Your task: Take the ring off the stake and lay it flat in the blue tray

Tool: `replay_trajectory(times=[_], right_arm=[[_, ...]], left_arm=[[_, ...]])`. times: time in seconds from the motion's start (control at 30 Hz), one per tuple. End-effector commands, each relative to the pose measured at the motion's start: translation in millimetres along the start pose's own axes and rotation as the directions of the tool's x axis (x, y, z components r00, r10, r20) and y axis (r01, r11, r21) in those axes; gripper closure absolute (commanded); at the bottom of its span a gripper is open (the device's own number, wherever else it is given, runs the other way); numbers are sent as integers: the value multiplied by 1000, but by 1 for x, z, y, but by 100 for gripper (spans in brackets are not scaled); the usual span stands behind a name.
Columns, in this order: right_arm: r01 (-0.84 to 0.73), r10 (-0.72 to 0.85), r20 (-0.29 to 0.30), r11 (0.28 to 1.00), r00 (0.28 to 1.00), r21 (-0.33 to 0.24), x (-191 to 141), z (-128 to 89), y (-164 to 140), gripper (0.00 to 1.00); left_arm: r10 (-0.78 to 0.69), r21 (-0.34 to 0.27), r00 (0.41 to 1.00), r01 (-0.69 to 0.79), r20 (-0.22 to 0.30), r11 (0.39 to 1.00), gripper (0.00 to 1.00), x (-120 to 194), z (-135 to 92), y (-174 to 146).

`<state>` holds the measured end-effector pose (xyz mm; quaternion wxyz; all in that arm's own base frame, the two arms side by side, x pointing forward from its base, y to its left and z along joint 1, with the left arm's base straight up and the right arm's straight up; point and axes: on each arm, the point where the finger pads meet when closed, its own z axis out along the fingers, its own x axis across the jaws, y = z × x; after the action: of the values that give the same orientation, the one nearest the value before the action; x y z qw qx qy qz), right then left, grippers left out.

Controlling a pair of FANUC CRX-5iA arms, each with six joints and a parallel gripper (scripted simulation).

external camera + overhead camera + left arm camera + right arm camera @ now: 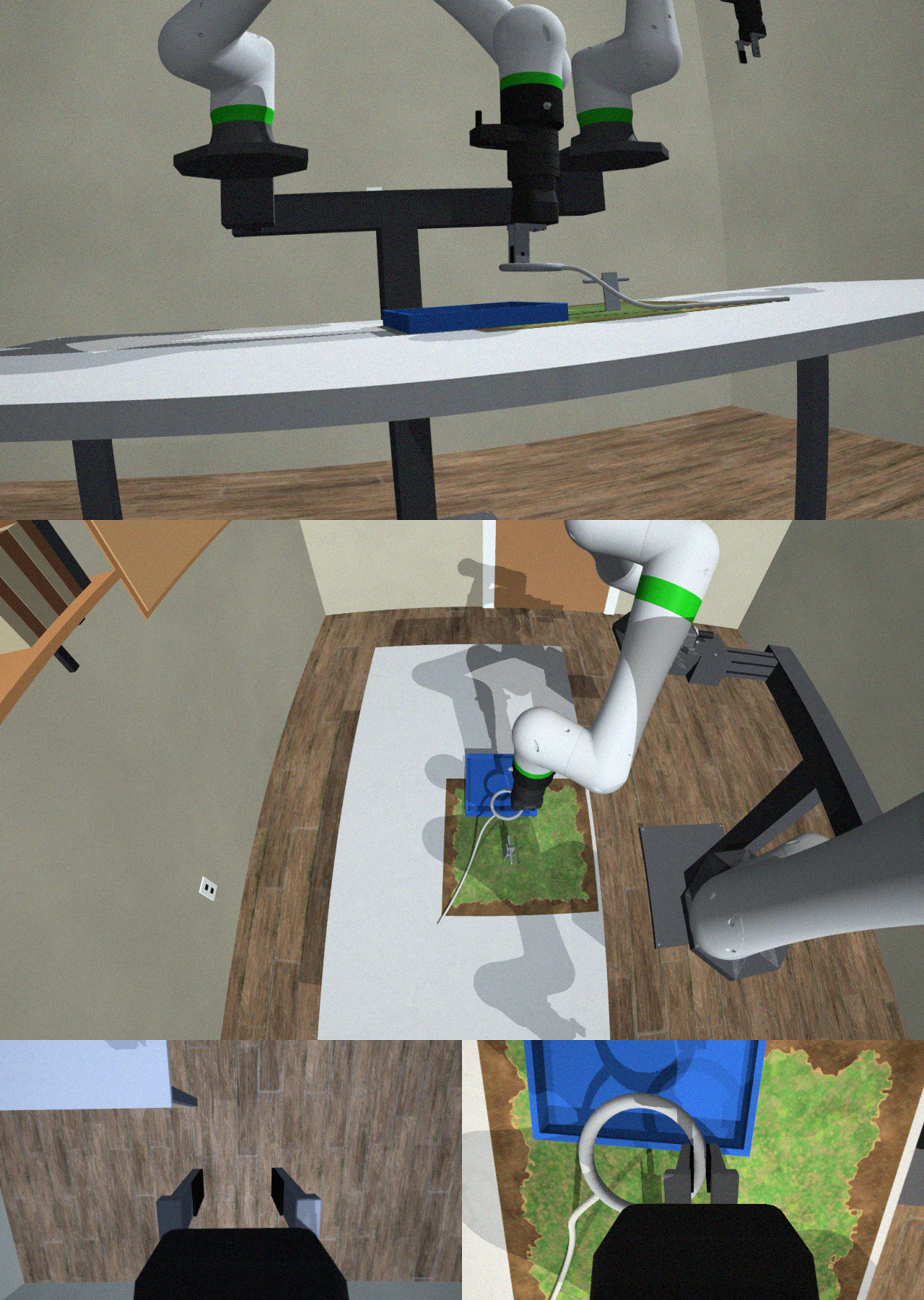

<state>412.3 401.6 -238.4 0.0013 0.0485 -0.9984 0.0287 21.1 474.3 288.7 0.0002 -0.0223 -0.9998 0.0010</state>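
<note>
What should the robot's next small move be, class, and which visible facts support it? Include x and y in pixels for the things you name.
Probably the right gripper [518,261] [699,1158] should carry the ring [493,804] [530,266] [586,1148] a little farther over the blue tray [468,785] [478,319] [756,1094], keeping its grip. The ring is off the stake [509,851] [610,294] and above the tray's height, but overhangs the tray's near wall in the wrist view.
</note>
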Motion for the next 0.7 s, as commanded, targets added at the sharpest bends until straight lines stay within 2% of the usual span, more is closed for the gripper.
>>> replay_trajectory(times=[0.0,0.17,0.4,0.67], right_arm=[[1,-1,7,1000,1000,-6,-3,3,-46,100],[1,-1,7,1000,1000,-6,-4,7,-81,100],[1,-1,7,1000,1000,-6,-4,8,-95,100],[1,-1,7,1000,1000,-6,-4,8,-96,100]], left_arm=[[0,-2,1000,0,0,1000,0,0,-1,0],[0,-2,1000,0,0,1000,0,0,-1,0],[0,-2,1000,0,0,1000,0,0,-1,0],[0,-2,1000,0,0,1000,0,0,-1,0]])
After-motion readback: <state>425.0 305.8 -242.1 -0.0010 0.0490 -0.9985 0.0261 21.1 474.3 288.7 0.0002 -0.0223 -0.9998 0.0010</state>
